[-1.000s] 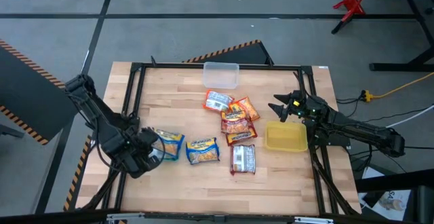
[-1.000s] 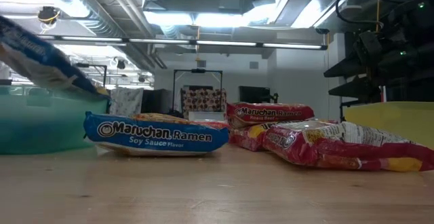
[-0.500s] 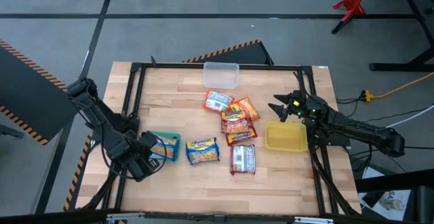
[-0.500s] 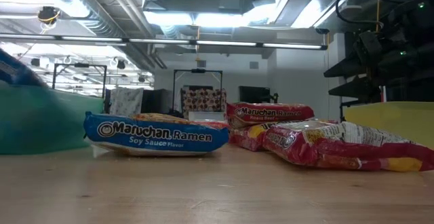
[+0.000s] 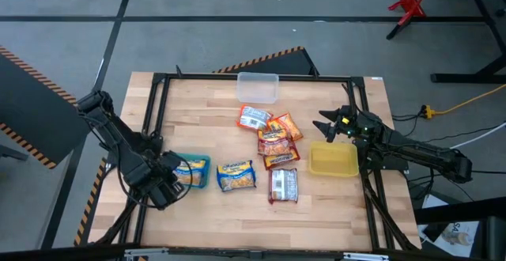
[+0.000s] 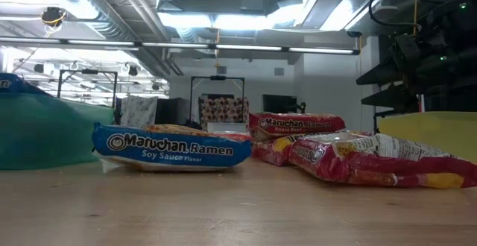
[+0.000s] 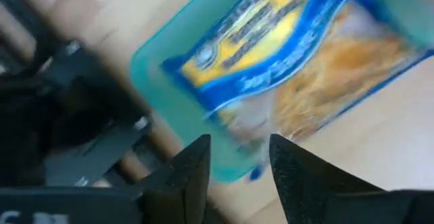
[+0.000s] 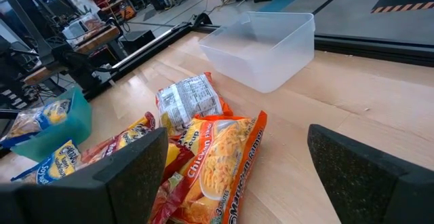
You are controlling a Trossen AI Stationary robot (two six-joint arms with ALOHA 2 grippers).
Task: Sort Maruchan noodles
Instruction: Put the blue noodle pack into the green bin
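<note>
A blue-and-yellow Maruchan packet (image 7: 271,41) lies in the teal bin (image 7: 152,61) at the table's near left, seen from above as the packet (image 5: 190,172) in the bin (image 5: 207,163). My left gripper (image 7: 239,146) stands open just short of the bin's rim, at its left side (image 5: 166,184), with nothing between its fingers. A second blue packet (image 5: 236,175) lies flat on the table. Orange-red packets (image 5: 275,142) and a dark red-and-white one (image 5: 283,185) lie mid-table. My right gripper (image 5: 322,126) hangs open by the yellow bin (image 5: 333,159).
A clear bin (image 5: 258,87) stands at the far edge. The yellow bin stands near the table's right side. A black frame runs round the table top (image 5: 158,134). Bare wood (image 5: 205,119) lies between the teal bin and the clear bin.
The blue-and-yellow packet, tilted above the teal bin's rim a second ago, has come down into the bin and lies there. My left gripper has drawn back a little toward the table's left edge.
</note>
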